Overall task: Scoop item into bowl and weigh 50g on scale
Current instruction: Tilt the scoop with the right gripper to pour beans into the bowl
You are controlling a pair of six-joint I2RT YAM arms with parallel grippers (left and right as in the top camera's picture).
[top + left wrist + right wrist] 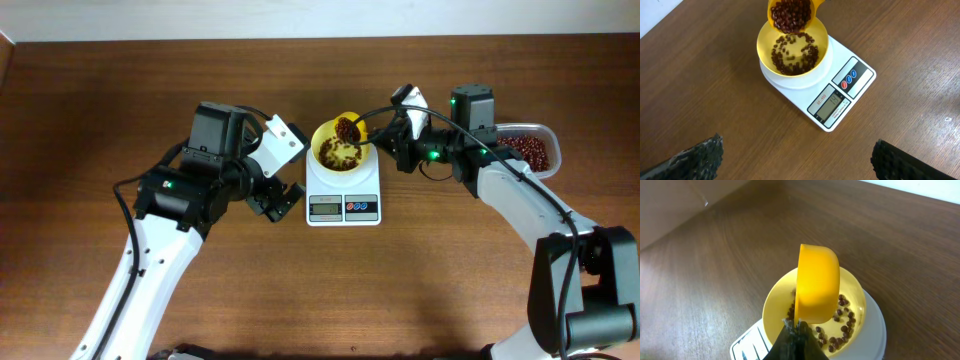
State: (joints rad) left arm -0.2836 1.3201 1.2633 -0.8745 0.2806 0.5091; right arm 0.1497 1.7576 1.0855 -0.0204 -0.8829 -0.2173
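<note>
Scooping is under way: my right end effector (797, 332), clamped on the scoop (816, 280), tips beans (790, 15) over the thinly filled bowl (763, 47) on the scale (862, 75) at frame centre; display (830, 106) reading illegible, so 50g is unconfirmed; left end effector (280, 198) spread wide, empty.

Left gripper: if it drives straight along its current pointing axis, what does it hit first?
Probably the scale: the left gripper tilts down, with only wood between its fingers. Depth is unclear; a steeper line would hit the bare table just short of it.
</note>
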